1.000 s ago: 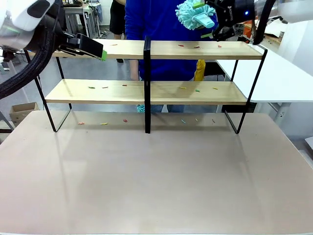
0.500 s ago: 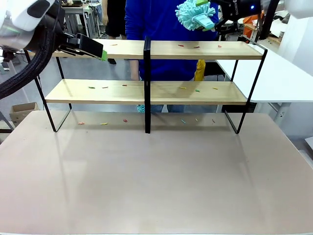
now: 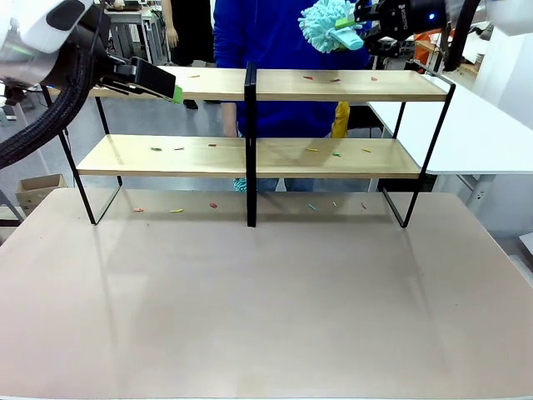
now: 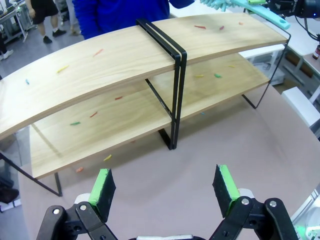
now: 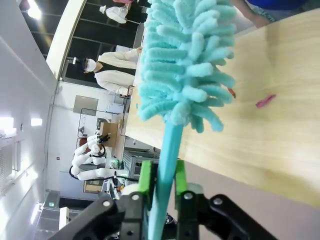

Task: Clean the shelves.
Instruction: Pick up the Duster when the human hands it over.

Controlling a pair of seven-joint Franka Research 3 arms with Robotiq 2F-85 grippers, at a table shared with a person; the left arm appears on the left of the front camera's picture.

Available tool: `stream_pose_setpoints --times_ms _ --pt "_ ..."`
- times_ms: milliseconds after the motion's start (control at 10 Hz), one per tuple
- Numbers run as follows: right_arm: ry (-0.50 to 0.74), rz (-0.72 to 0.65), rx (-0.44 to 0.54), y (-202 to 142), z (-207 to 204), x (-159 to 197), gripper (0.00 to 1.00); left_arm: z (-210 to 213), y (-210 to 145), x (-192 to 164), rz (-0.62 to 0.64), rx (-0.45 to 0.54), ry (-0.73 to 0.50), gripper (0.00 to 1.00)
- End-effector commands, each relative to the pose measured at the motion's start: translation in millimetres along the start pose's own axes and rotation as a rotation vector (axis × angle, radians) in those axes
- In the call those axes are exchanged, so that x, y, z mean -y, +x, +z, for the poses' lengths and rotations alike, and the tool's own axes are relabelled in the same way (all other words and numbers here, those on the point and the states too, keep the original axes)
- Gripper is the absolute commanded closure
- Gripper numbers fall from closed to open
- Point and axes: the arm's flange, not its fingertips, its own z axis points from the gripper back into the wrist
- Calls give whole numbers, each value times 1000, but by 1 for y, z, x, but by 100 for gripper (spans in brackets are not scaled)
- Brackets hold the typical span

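The shelves point(image 3: 333, 86) stand across the far part of the table, two light wooden boards on a black frame, with small coloured scraps point(image 3: 310, 78) scattered on both boards. My right gripper point(image 3: 366, 21) is shut on the handle of a fluffy teal duster point(image 3: 329, 23), holding it in the air just above the top board's right half. In the right wrist view the duster point(image 5: 187, 60) rises from that gripper point(image 5: 161, 175) over the top board point(image 5: 280, 115). My left gripper point(image 3: 171, 87) hangs by the top board's left end, open and holding nothing point(image 4: 164, 182), with the shelves point(image 4: 125, 55) ahead.
A person in a blue top point(image 3: 275, 33) stands right behind the shelves. More scraps point(image 3: 212, 205) lie on the beige tabletop point(image 3: 266, 300) beneath the rack. A white table point(image 3: 475, 133) adjoins at the right.
The right gripper has closed on the duster above the top board. The left arm has not moved.
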Motion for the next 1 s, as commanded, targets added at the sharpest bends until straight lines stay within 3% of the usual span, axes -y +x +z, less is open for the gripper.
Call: stream_pose_setpoints --times_ms 0,300,500,700,900 --pt "-22 4 4 -5 3 2 100 1 0 0 -1 4 0 0" --pt "-21 5 -1 -6 9 6 100 1 0 0 -1 4 0 0" --pt "-48 76 -22 -13 35 1 100 1 0 0 -1 4 0 0" --pt "-102 219 -138 -32 109 2 100 1 0 0 -1 4 0 0" --pt "-200 294 -139 -59 216 20 100 1 0 0 -1 4 0 0"
